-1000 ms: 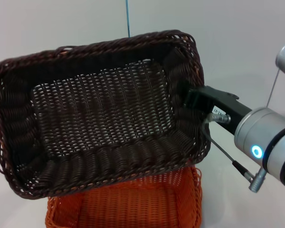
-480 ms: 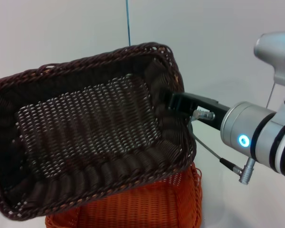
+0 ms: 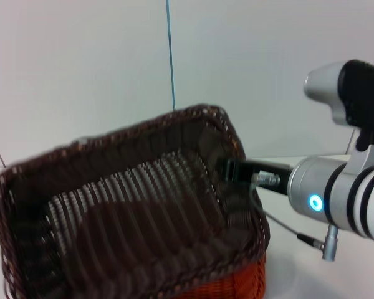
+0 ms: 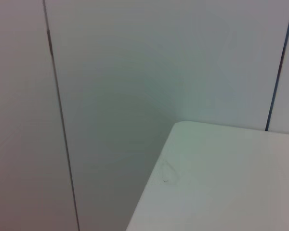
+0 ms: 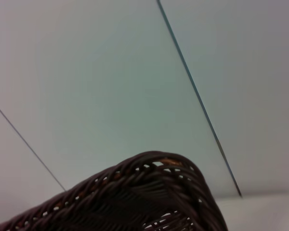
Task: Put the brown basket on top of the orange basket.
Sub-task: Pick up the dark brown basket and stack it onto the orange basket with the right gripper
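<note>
The brown basket (image 3: pixel 131 218) is being held in the lower left and centre of the head view, its open side turned up and toward the camera, its woven floor and braided rim being shown. It is being gripped at its right short wall by the right tool (image 3: pixel 227 169), a dark part reaching in from the silver arm (image 3: pixel 336 199) that is filling the right of the frame; the tool is being pressed together on that wall of the brown basket. Only a strip of the orange basket (image 3: pixel 234 288) is being shown, at the bottom edge just right of centre, directly under the brown basket's lower right corner; whether the two are touching cannot be told. A thin cable (image 3: pixel 287 227) is being seen hanging below the arm. White wall panels (image 3: pixel 81 75) with a dark seam are being seen behind. In the right wrist view, a corner of the brown basket's rim (image 5: pixel 149 192) is being shown at the bottom of the frame against the wall. In the left wrist view, only a corner of the white bench (image 4: pixel 221 178) and the wall are being shown; the left tool is not being seen in any view.
</note>
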